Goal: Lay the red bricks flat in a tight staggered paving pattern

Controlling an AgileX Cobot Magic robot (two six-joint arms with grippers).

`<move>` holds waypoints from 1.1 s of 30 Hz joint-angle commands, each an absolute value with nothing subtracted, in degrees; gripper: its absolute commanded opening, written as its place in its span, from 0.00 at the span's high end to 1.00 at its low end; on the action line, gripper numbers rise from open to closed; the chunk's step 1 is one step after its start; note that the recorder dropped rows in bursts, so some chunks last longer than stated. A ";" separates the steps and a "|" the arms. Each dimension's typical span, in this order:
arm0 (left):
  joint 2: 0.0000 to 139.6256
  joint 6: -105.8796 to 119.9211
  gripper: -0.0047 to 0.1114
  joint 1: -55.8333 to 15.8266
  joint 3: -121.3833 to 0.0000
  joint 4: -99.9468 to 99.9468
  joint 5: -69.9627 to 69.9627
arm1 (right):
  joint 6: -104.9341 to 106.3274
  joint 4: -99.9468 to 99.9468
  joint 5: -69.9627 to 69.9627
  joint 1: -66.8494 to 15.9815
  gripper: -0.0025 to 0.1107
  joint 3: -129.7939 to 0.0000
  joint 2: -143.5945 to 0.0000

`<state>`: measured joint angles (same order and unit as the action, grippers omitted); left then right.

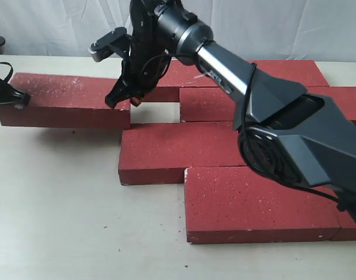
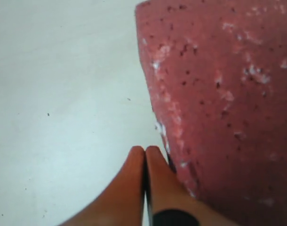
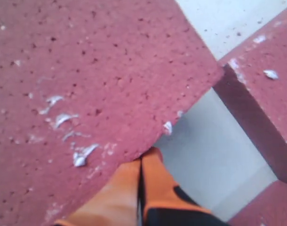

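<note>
Several red bricks lie flat on the pale table (image 1: 61, 204) in staggered rows. The leftmost brick (image 1: 64, 99) stands apart, with a gap (image 1: 154, 112) between it and the brick (image 1: 216, 104) to its right. My left gripper (image 1: 19, 100) is shut and empty, its tips against that brick's left end (image 2: 219, 94). My right gripper (image 1: 122, 99) reaches across, shut and empty, at the same brick's right end. In the right wrist view its fingertips (image 3: 142, 157) sit at the edge of the brick (image 3: 87, 70), beside the gap. In the left wrist view the fingertips (image 2: 144, 153) are pressed together.
A middle-row brick (image 1: 178, 151) and a front brick (image 1: 259, 201) lie nearer the camera, with back-row bricks (image 1: 283, 70) behind. The right arm (image 1: 283, 116) covers part of the right-hand bricks. Another brick's edge (image 3: 270, 94) borders the gap.
</note>
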<state>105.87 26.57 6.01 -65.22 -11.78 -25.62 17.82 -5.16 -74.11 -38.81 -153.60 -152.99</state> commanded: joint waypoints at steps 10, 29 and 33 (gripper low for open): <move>113.27 27.15 0.96 5.07 -61.15 -17.54 -8.51 | 18.01 -17.10 -62.22 -42.78 0.99 -153.93 -156.91; 114.57 27.04 0.96 5.07 -61.15 -15.98 -7.08 | 16.73 -0.91 -69.96 -41.61 0.99 -153.93 -151.90; 114.68 27.04 0.96 5.07 -61.15 -15.98 -5.16 | 14.27 -0.64 -69.96 -39.17 0.99 -153.93 -150.55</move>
<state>114.46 27.95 6.27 -61.09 -15.07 -5.25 15.07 1.07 -72.89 -40.27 -153.47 -151.56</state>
